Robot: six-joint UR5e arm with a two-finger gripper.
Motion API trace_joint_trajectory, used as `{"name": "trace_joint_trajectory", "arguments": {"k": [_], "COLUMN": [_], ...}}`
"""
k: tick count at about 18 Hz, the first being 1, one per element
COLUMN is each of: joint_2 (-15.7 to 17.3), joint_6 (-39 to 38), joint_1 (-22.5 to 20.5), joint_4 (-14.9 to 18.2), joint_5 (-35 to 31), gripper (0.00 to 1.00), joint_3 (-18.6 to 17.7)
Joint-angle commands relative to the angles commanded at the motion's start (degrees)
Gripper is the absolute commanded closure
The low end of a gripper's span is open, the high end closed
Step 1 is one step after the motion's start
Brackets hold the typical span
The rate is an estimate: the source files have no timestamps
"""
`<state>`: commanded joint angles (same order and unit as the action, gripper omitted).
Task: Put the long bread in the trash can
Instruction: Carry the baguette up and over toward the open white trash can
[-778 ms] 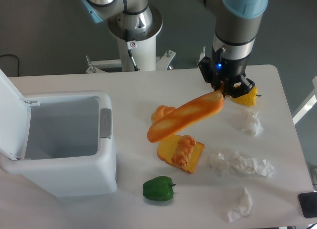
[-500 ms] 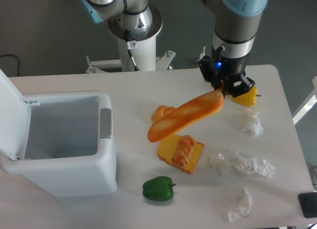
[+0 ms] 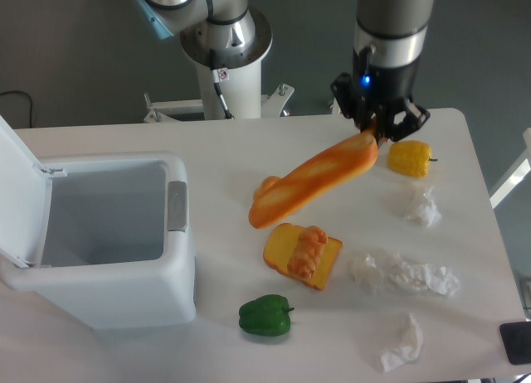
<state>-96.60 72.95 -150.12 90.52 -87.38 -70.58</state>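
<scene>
Orange-golden and glossy, the long bread (image 3: 314, 178) is hanging in the air from my pincer (image 3: 372, 135), which is clamped on its upper right tip. I am reading its long axis as slanting down and to the left, the free end drooping just above the small round bun (image 3: 267, 186) and near the bread slice with a roll (image 3: 303, 254). The trash can (image 3: 108, 304) is standing well apart to the left, lid (image 3: 18, 192) tipped open, its interior showing nothing inside. My carry is running upward. A green pepper (image 3: 266, 315), a yellow pepper (image 3: 410, 158) and crumpled tissues (image 3: 404, 273) are lying on the table (image 3: 224, 151).
</scene>
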Motion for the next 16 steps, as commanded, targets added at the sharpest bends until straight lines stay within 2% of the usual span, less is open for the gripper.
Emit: {"name": "trace_joint_trajectory", "arguments": {"k": [3,7,11,16], "joint_2": [4.0,6.8,7.9,6.5], "joint_6": [-2.9,-5.9,-8.6,-14.0], "joint_1": [0.3,0.9,2.5,9.2], "joint_4": [0.4,0.4,0.4,0.2], "joint_5": [1.3,3.1,4.0,3.4], "gripper": [0.98,0.98,0.98,0.98], "joint_3": [-0.3,-0.2,0.0,-0.7]}}
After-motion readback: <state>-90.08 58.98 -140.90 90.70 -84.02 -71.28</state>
